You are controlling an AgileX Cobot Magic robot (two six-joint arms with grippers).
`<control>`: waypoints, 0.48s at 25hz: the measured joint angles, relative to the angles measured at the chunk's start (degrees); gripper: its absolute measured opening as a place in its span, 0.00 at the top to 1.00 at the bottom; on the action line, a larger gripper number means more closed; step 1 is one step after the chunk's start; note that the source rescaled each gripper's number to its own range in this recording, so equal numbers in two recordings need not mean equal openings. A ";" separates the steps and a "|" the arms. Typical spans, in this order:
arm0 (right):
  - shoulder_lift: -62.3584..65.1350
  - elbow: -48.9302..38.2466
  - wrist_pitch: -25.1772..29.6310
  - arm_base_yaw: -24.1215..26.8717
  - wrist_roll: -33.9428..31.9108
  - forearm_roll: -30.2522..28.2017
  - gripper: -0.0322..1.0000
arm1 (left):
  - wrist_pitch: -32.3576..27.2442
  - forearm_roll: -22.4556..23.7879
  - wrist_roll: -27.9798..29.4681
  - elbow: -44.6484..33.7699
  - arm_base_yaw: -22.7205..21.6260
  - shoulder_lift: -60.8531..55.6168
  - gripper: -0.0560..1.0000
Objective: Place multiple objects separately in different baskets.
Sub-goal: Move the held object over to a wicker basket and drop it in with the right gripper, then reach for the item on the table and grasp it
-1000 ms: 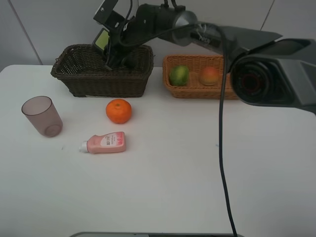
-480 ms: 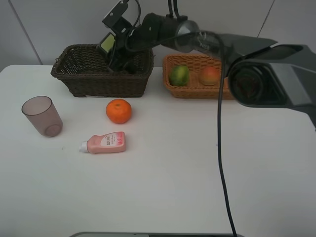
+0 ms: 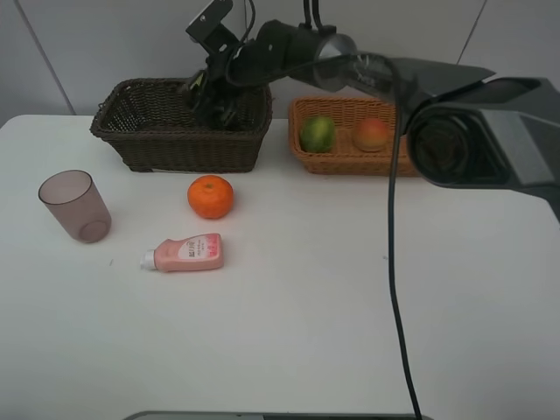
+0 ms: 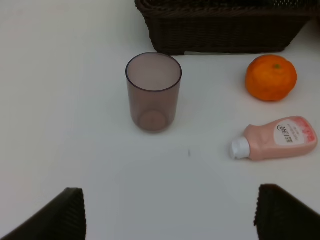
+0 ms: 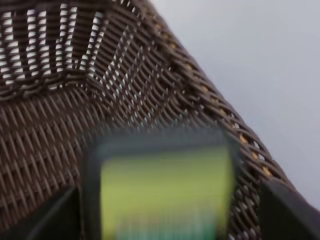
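My right gripper (image 3: 208,101) reaches across into the dark brown basket (image 3: 140,140). Its fingers (image 5: 55,215) stand apart on either side of the dark pump bottle (image 5: 165,185), whose green label is blurred against the basket's weave. The light basket (image 3: 350,162) holds the green fruit (image 3: 318,133) and the peach-like fruit (image 3: 371,134). On the table lie the orange (image 3: 210,196), the pink bottle (image 3: 185,253) on its side, and the upright mauve cup (image 3: 74,206). My left gripper (image 4: 170,220) hovers open near the cup (image 4: 153,92), holding nothing.
The right arm's black cable (image 3: 394,262) hangs across the table's right half. The white table (image 3: 350,332) ends at a grey wall just behind both baskets. The orange (image 4: 271,77) and the pink bottle (image 4: 275,145) lie close in front of the dark basket.
The right gripper has dipped lower into the dark basket and its jaws have parted. The bottle's green label no longer shows above the rim in the high view.
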State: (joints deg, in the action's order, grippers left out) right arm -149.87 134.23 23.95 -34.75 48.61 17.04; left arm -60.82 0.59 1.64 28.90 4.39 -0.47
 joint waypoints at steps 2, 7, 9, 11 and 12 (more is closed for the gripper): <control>0.05 0.00 -0.08 0.00 0.00 0.40 0.52 | 0.00 0.00 0.00 0.00 0.00 0.00 0.18; 1.39 0.00 1.06 0.00 0.00 0.53 0.51 | 0.00 0.00 0.00 0.00 0.00 0.00 0.18; 2.54 0.00 2.50 0.00 0.00 0.73 0.51 | 0.00 0.00 0.00 0.00 0.00 0.00 0.18; 4.12 0.00 4.45 0.00 -0.38 1.05 0.51 | 0.00 0.00 0.00 0.00 0.00 0.00 0.18; 4.81 0.00 5.90 0.00 -1.21 1.10 0.51 | 0.00 0.00 0.00 0.00 0.00 0.00 0.18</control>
State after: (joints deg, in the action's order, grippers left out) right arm -145.06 134.23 29.84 -34.75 47.39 18.14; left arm -60.82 0.59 1.64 28.90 4.39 -0.47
